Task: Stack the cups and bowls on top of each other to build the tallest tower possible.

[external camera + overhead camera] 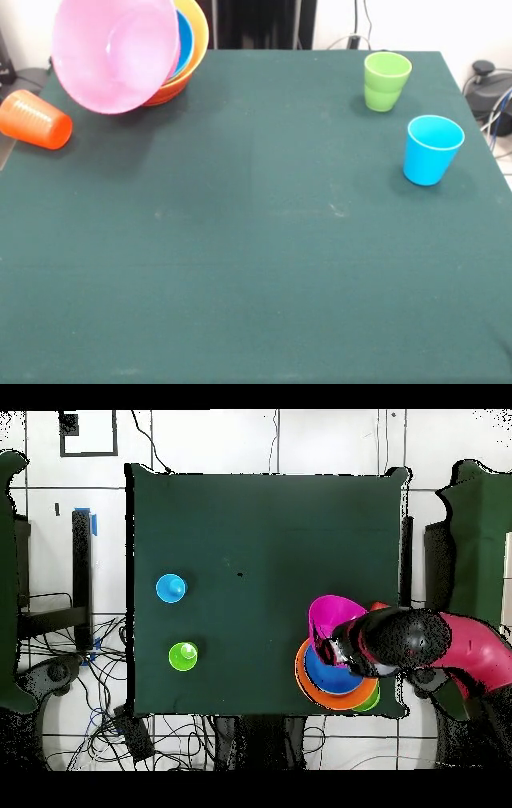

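Front view shows the pink bowl held tilted in the air over the nested bowls, the orange cup toppled beside them. Overhead view puts the gripper at that pile; it grips the pink bowl. Level the pink bowl first.

The scene is evenly and brightly lit from above. Soft, short shadows are cast on the green table beside the blue cup, the green cup and the orange cup. Faint glare is seen on the tilted pink bowl. The front view is slightly soft throughout. Whether the jaws are lit or shaded cannot be told.
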{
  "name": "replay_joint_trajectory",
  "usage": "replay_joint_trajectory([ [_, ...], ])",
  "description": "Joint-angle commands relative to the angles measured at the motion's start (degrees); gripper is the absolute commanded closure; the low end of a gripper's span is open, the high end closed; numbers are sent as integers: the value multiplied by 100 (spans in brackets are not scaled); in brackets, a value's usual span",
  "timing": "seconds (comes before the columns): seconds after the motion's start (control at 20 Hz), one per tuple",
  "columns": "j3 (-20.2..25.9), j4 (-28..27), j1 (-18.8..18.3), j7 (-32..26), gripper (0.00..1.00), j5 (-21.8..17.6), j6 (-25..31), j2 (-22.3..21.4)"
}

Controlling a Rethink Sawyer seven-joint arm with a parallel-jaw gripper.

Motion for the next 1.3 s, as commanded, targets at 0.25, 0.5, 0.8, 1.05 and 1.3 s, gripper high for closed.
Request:
replay_joint_trajectory([
  [0.25, 768, 1213, -20, -688, 100, -128, -538, -490],
  [0.5, 968, 1727, -283, -253, 100, 68, -1115, -1021],
  [0.8, 1001, 2130, -461, 34, 100, 128, -1585, -1193],
  [1.05, 946, 2204, -470, 4, 100, 159, -1660, -1238],
  [1.3, 1124, 2386, -690, -160, 100, 343, -1686, -1444],
])
